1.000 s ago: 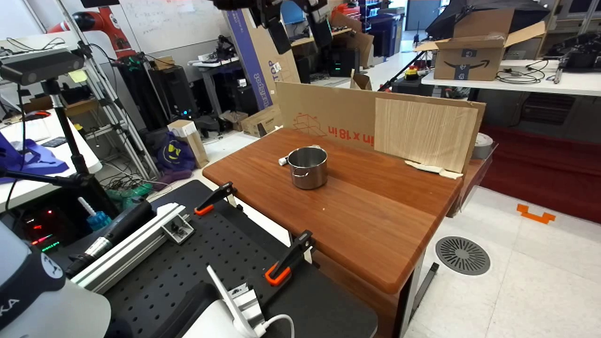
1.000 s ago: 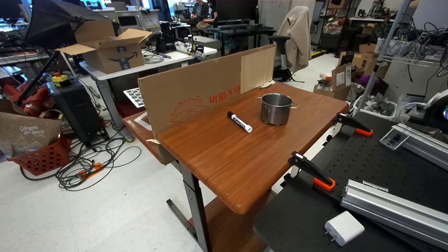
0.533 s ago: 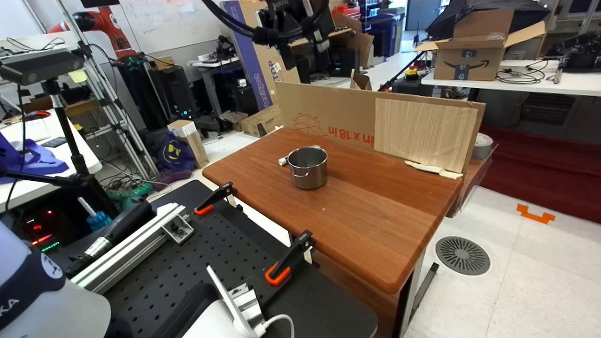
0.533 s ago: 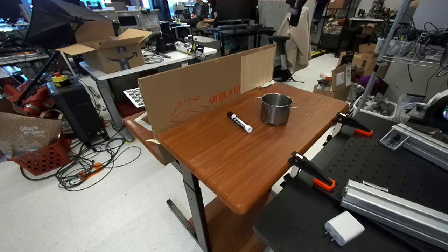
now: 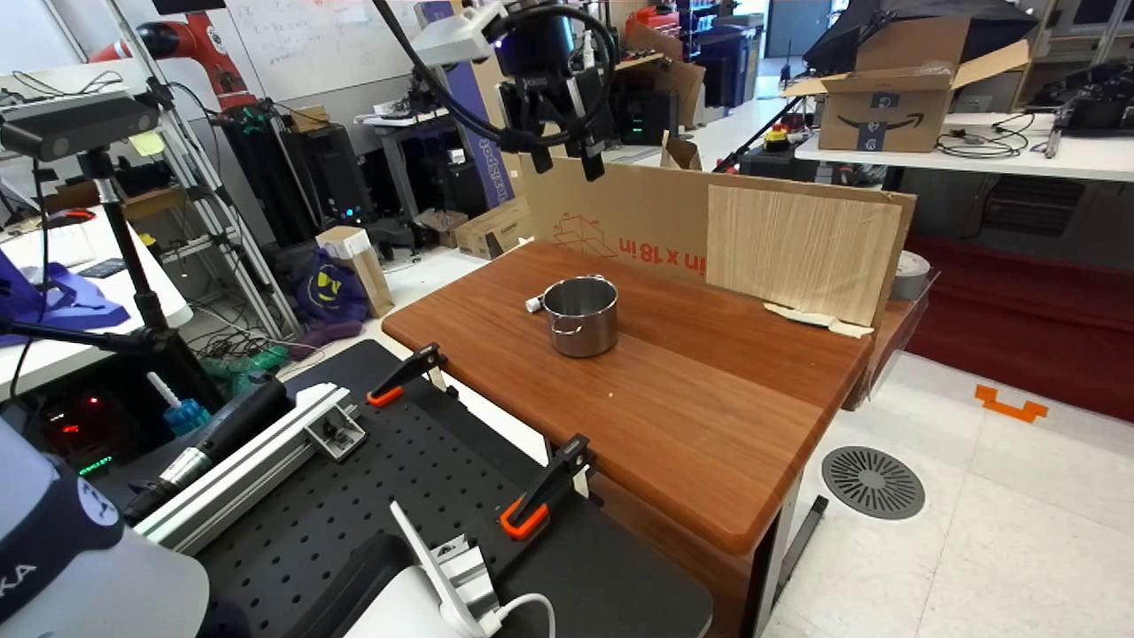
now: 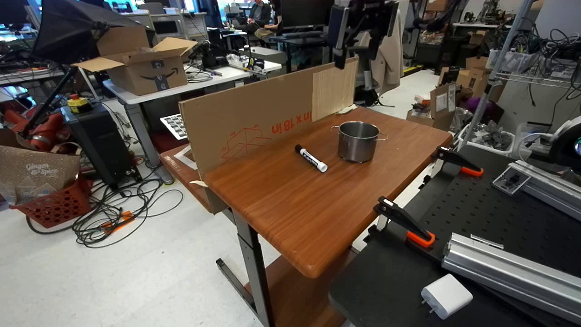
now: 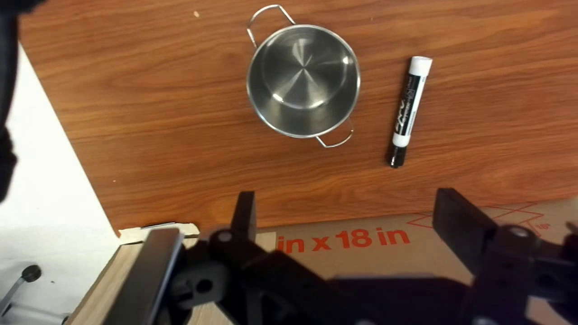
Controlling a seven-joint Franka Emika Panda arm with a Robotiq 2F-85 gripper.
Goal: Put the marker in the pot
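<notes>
The marker lies on the table beside the pot, black and white with a black end. It shows whole in an exterior view [image 6: 311, 158] and in the wrist view [image 7: 408, 108]; in an exterior view only its white end [image 5: 534, 304] shows behind the pot. The small silver pot [image 6: 357, 145] stands upright with two wire handles; it shows also in an exterior view [image 5: 581, 328]. The wrist view looks down into the pot [image 7: 300, 119], and its bare bottom shows. My gripper [image 7: 345, 194] is open and empty, high above the table, in both exterior views [image 5: 567, 167] [image 6: 355, 61].
A cardboard panel [image 6: 254, 118] with a wood-look sheet [image 6: 335, 88] stands along one long edge of the brown table [image 6: 281, 200]. Black clamps [image 6: 404, 220] with orange pads sit at the opposite edge, beside the black perforated board [image 5: 416, 470].
My gripper has come down from the top of the picture and is lower in both exterior views, its fingers open. The marker and the pot have not moved.
</notes>
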